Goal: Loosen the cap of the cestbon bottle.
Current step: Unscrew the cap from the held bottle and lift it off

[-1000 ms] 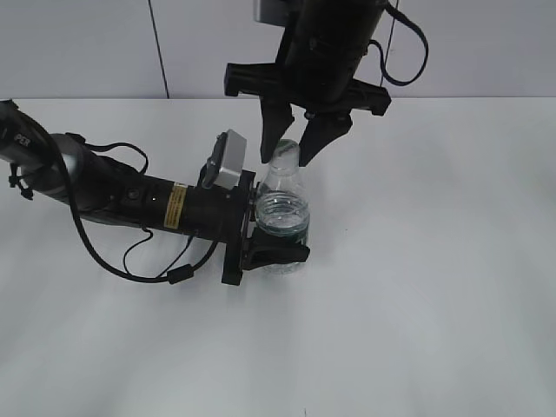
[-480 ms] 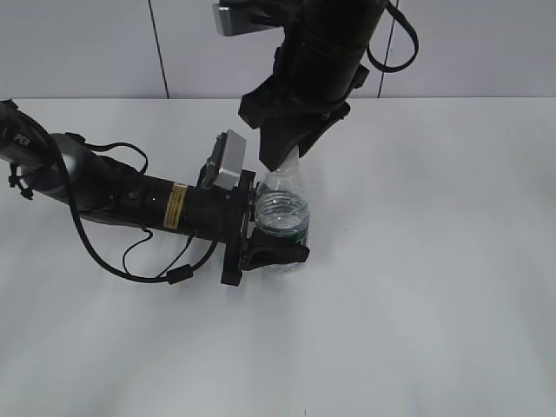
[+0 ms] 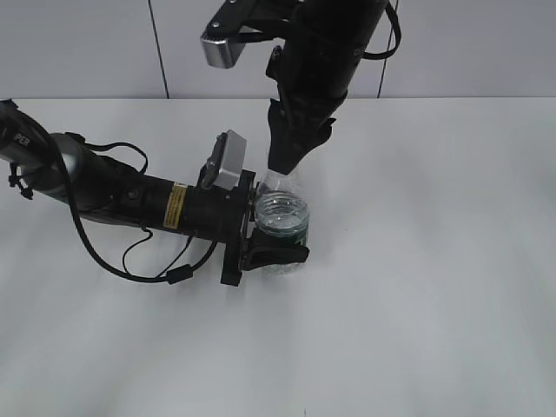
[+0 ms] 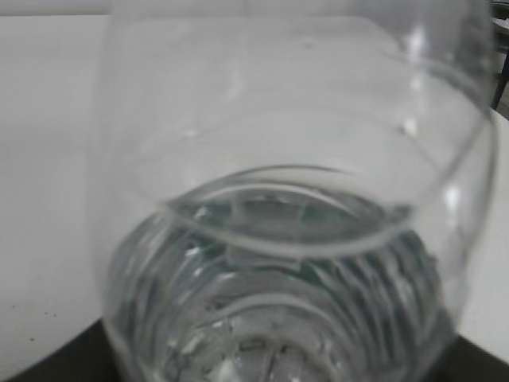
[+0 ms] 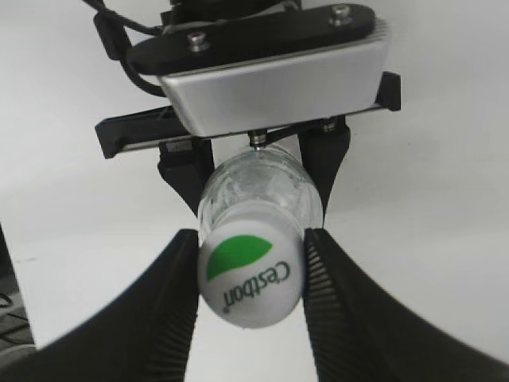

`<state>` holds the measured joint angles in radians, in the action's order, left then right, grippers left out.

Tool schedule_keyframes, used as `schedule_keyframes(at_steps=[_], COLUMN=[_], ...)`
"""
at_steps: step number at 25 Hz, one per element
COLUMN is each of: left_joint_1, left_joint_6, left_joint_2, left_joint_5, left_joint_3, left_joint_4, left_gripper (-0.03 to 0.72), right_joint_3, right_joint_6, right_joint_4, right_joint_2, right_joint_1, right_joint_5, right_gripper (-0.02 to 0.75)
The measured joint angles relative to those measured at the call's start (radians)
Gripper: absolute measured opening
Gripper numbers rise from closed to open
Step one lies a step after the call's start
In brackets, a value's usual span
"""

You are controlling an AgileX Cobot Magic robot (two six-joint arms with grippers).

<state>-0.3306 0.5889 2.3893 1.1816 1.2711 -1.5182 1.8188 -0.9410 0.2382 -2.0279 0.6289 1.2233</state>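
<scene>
Left gripper (image 3: 276, 245) clamped on the upright cestbon bottle (image 3: 282, 217) near table centre, silver wrist camera (image 3: 228, 160) just beside it, right gripper (image 5: 248, 280) from above clamped on the cap (image 5: 250, 276), plain white table (image 3: 434, 261), grey wall (image 3: 78, 43) behind.

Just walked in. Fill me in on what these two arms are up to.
The left claw clamps the body of the cestbon bottle, keeping it upright on the white table. The right claw reaches down from above, its fingers on either side of the white cap, gripping it to twist it loose.
</scene>
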Motion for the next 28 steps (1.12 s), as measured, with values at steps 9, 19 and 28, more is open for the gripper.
schedule_keyframes(at_steps=[9,19,28], left_joint_1=[0.000,0.000,0.000], left_joint_6=[0.000,0.004,0.006], left_joint_2=[0.000,0.000,0.000], left_joint_5=[0.000,0.000,0.005], left_joint_3=[0.000,0.001,0.001], left_joint_4=[-0.005,-0.011,-0.018], left_gripper=[0.408,0.408,0.408], right_joint_3=[0.000,0.003,0.003], right_joint_6=[-0.285,-0.436,-0.438], right_joint_4=[-0.004,0.006,0.005], right_joint_2=[0.002,0.003,0.010], right_joint_1=[0.000,0.000,0.000], right_joint_5=[0.001,0.001,0.007], right_gripper=[0.305,0.303,0.302])
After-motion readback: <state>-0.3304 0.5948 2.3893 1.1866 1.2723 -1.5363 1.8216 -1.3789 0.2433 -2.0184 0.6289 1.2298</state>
